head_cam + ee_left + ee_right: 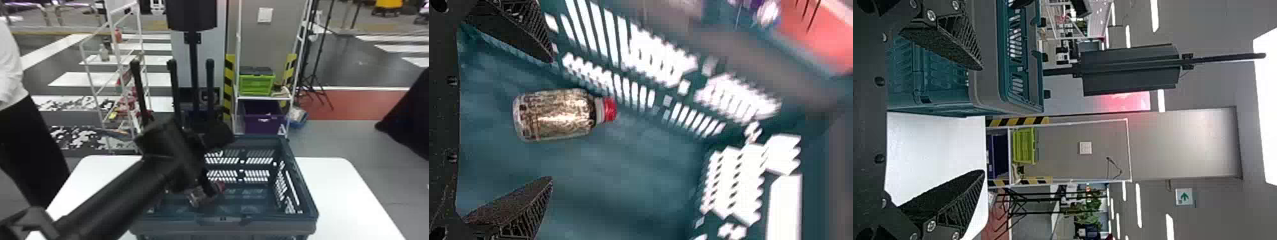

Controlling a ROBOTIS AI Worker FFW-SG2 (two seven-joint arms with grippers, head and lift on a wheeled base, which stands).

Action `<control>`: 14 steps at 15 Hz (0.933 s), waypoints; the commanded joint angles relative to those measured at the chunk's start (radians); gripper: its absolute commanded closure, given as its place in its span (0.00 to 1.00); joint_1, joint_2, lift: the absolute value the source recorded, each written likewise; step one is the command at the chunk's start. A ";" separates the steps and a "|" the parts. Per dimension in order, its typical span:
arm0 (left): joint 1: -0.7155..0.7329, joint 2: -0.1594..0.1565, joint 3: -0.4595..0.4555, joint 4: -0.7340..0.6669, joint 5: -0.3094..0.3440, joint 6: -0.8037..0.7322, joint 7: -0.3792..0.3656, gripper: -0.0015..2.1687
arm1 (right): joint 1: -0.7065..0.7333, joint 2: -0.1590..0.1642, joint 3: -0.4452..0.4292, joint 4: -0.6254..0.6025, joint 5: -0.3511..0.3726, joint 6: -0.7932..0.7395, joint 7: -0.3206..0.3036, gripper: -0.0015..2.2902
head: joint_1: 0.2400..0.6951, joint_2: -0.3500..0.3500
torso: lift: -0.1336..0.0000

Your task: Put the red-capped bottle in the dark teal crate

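Fingers [209,188] apart, bottle [555,115] between, touching neither

A green crate [256,86] is resting on a white rack [263,98] — a purple bin [259,127] is sitting directly beneath it.

A white counter [344,194] with a smooth, plain top and rounded far corners carries the dark teal crate [274,226]. The crate sits upright and open-topped, directly on the counter, its walls cut with rows of slots. White surface shows on both its left and right sides.
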 commanded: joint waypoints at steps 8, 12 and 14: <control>0.615 0.105 0.736 -0.950 0.309 0.269 0.416 0.02 | 0.002 -0.005 -0.012 -0.009 -0.002 0.003 0.000 0.07 | 0.57 0.50 | 1.00; 1.038 0.026 0.969 -1.163 0.427 -0.129 0.635 0.02 | 0.000 -0.012 -0.011 -0.018 -0.002 0.018 0.000 0.07 | 0.57 0.50 | 1.00; 1.238 0.023 1.001 -1.187 0.519 -0.341 0.787 0.02 | -0.003 -0.021 -0.008 -0.023 -0.002 0.037 0.000 0.07 | 0.57 0.50 | 1.00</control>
